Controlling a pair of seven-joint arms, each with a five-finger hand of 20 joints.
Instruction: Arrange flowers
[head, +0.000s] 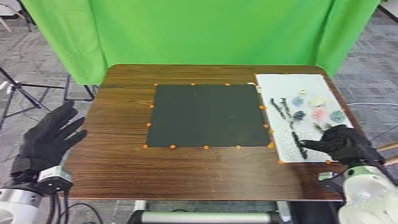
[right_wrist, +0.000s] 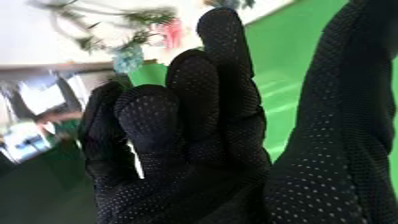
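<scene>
Right robot hand (head: 336, 143): over near end of white board (head: 289, 84); fingers loosely open, thumb apart, empty.
Flowers (head: 319, 114): on board, right side of desk (head: 195, 175), just beyond that hand.
Left robot hand (head: 44, 139): by desk's left edge, fingers extended.

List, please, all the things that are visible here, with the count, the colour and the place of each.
Table: one, brown, centre
Mat: one, dark grey, middle of table
Sheet: one, white, table's right side
Pink flower: one, pink, on sheet
Other flowers: several, blue-green and pale, on sheet; exact count unclear
Stems: a few, dark, on sheet's left part
Markers: many, orange, around mat and at sheet's near edge
Cloth: one, green, behind table
Left hand: one, black glove, beside table's left edge
Right hand: one, black glove, at sheet's near right corner
</scene>
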